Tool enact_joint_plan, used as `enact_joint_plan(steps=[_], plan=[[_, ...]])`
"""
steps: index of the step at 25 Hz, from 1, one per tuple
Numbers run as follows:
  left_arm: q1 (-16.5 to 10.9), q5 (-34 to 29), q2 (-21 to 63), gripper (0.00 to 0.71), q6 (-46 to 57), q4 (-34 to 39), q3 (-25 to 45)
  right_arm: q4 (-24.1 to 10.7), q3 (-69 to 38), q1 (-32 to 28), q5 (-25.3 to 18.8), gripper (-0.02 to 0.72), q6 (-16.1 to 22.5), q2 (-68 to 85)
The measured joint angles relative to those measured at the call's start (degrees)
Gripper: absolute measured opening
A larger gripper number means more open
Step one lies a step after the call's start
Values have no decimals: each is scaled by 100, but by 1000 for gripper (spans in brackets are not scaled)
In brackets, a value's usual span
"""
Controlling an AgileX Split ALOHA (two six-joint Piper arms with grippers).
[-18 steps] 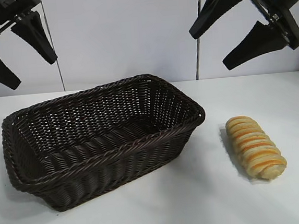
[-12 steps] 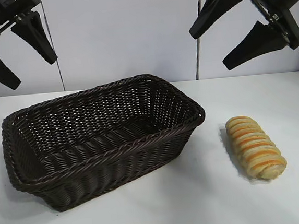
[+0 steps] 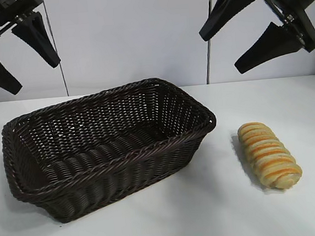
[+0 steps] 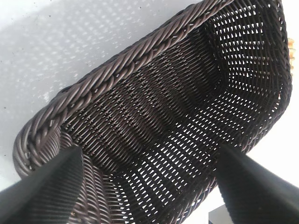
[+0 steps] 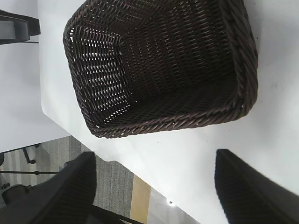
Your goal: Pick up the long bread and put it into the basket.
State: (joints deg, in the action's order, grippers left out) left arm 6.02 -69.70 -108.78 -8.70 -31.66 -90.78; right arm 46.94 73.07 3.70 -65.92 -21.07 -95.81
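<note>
The long bread (image 3: 268, 154) lies on the white table at the right, a golden-tan ridged loaf with orange stripes, clear of the basket. The dark brown wicker basket (image 3: 18, 163) stands left of centre and is empty; it also shows in the left wrist view (image 4: 117, 70) and the right wrist view (image 5: 243, 60). My left gripper (image 3: 17, 58) hangs open high above the basket's left end. My right gripper (image 3: 239, 47) hangs open high above the table, up and back from the bread. The bread is out of the right wrist view.
The white table (image 3: 171, 216) has bare surface in front of the basket and around the bread. A white wall with vertical seams (image 3: 209, 30) stands behind. The table's edge and grey floor (image 5: 117, 186) show in the right wrist view.
</note>
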Motion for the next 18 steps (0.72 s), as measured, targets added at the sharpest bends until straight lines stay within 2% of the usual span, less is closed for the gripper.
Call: enact_joint_plan(steps=[12, 18], plan=[[0, 222, 0, 571, 0, 0, 0, 0, 0, 0, 142, 494, 0, 0], [-18, 85, 0, 571, 147, 29, -36, 0, 0, 0, 142, 494, 0, 0]])
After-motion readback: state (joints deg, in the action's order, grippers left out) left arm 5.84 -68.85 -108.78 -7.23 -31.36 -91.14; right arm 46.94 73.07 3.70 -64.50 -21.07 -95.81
